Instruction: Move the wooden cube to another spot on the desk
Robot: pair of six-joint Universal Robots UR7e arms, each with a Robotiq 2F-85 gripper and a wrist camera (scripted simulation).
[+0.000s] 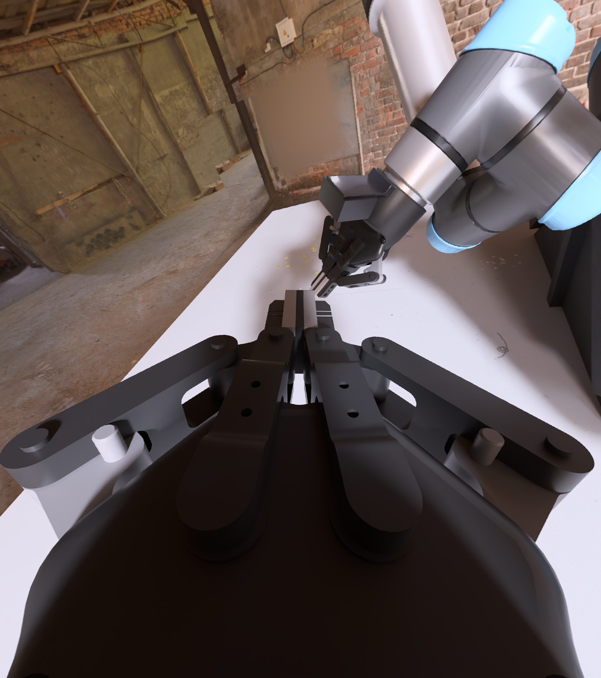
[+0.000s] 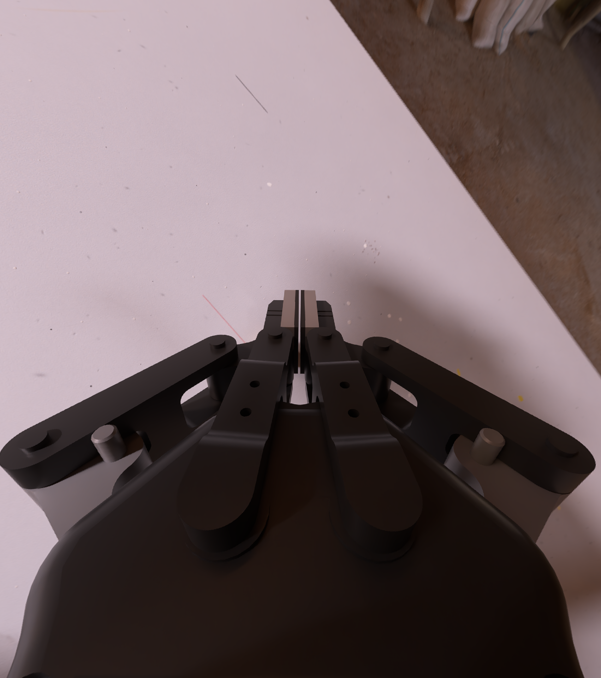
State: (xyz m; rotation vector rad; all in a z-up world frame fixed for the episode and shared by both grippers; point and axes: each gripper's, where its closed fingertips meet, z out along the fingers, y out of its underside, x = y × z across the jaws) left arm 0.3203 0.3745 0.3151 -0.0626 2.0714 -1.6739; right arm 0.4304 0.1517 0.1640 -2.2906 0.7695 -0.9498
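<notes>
No wooden cube shows in either view. My left gripper (image 1: 299,307) is shut with nothing between its pads and hangs over the white desk (image 1: 218,301). Just beyond its tips the right arm reaches in from the upper right, and the right gripper (image 1: 324,284) points down at the desk with its fingers together. In the right wrist view my right gripper (image 2: 299,307) is shut and empty, close above the white desk (image 2: 126,165), and casts a dark shadow to its right.
The desk's edge runs diagonally in both views, with a dirt floor (image 1: 53,312) beyond it. A dark block (image 1: 600,312), the arm's mount, stands on the desk at the right. Small yellow specks (image 1: 299,257) and scratch marks lie on the desk.
</notes>
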